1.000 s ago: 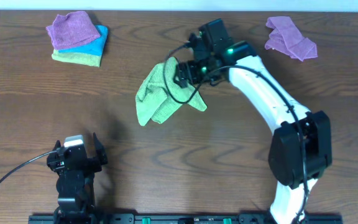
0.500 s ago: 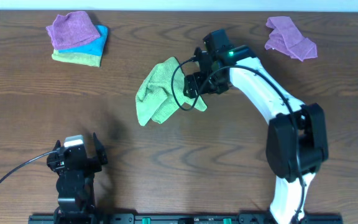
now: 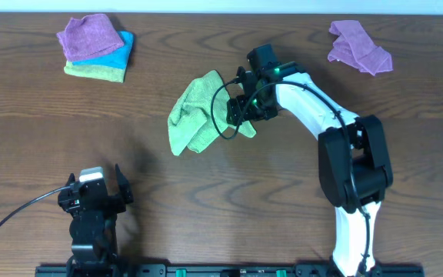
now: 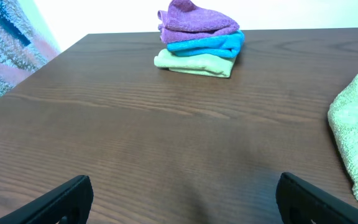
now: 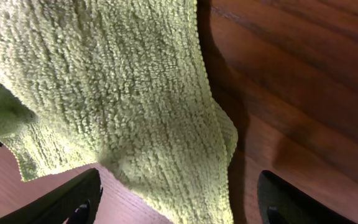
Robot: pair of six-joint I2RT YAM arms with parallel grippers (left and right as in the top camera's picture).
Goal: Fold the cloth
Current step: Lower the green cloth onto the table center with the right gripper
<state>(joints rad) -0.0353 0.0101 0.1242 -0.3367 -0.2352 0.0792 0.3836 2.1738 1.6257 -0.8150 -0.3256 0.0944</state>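
Cloth: green cloth point(image 3: 197, 115) is lying crumpled near the centre of the desk point(image 3: 44, 138) in the overhead view, partly doubled over on itself.
Right gripper: right gripper point(image 3: 242, 112) is hovering at the cloth's right edge. It is released, with fingers point(image 5: 64, 202) spreading wide in the wrist view and a cloth corner lying between them unpinched.
Left gripper: left gripper point(image 3: 96, 192) is sitting at lower left of the overhead frame, released, with nothing between its fingers, well apart from the cloth.
Hidden: arm and black cable are covering the cloth's right edge from above. Cannot tell if the right fingertips are touching cloth or desk.
Cut off: right wrist view is cropping the cloth at top and left. Left wrist view is catching only a slice of it at the right border.
Overhead only: loose purple cloth point(image 3: 358, 46) is lying at upper right.
Stack: folded stack point(image 3: 96, 48) is sitting at upper left. Left wrist view is showing its layers side-on, purple over blue over green.
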